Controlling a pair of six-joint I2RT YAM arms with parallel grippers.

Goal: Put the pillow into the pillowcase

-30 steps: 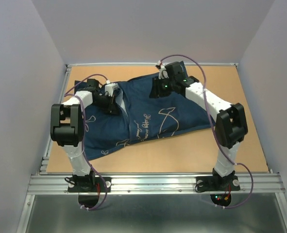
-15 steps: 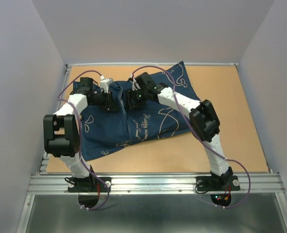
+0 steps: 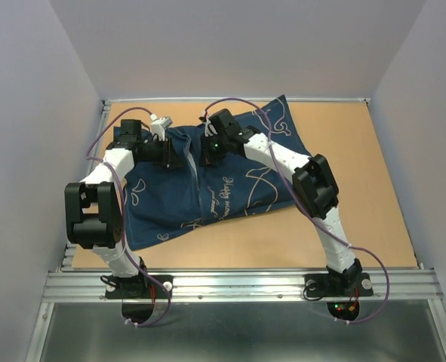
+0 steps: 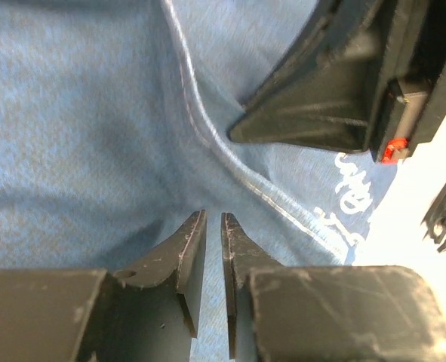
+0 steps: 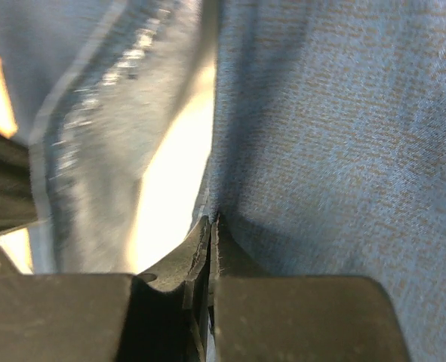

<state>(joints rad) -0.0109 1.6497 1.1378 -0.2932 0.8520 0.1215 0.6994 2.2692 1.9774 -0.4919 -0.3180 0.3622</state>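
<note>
**Setting:** robotics laboratory, enclosed test cell.

**Enclosure:** plain pale back wall (image 3: 238, 45), left wall (image 3: 26, 113) and right wall (image 3: 434, 113), boxing in the work area on three sides.

**Work surface:** bare brown board tabletop (image 3: 373, 226), framed by a metal edging strip (image 3: 103, 143).

**Mounting:** grooved aluminium rail (image 3: 238, 285) along the near edge. The left arm base (image 3: 136, 285) and right arm base (image 3: 339, 285) are bolted to it side by side. A sheet-metal panel (image 3: 238, 332) lies below the rail.

**Equipment:** white-and-black jointed left arm (image 3: 94, 215) and right arm (image 3: 317, 188). Exposed purple cables (image 3: 236, 101) loop along them. Small lit indicator lamps (image 3: 342, 308) show at the right base.
</note>
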